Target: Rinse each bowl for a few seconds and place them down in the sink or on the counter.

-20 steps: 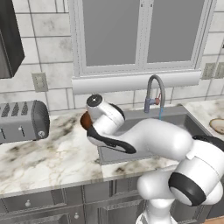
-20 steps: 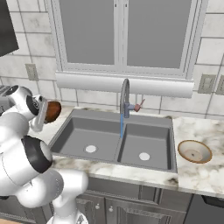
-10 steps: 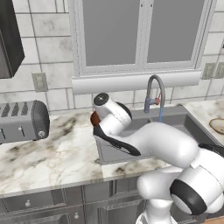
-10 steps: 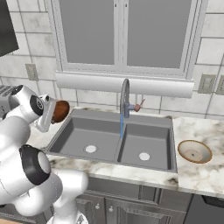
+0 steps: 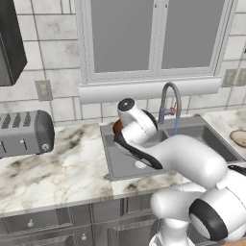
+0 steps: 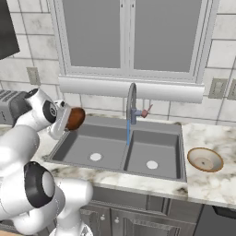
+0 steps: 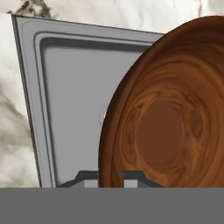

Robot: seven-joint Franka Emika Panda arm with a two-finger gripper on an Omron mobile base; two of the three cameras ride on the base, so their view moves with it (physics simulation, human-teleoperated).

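The gripper (image 7: pixel 110 175) is clamped on the rim of the reddish-brown bowl (image 6: pixel 75 118), holding it in the air above the left edge of the sink (image 6: pixel 159 173). Water streams from the faucet (image 6: pixel 132 99) at the basin divider. The rinse looks not yet begun; next, carry the bowl right, under the stream. The beige bowl (image 6: pixel 205 159) waits on the counter (image 6: pixel 216 186), right of the sink.

The reddish-brown bowl (image 7: pixel 170 118) was cut off by the hand view's right edge and hid most of the sink (image 7: pixel 65 96) basin behind it. In the left base view, the arm concealed nearly all of that bowl (image 5: pixel 116 127); the pale bowl (image 5: pixel 239 138) ran off the right edge.
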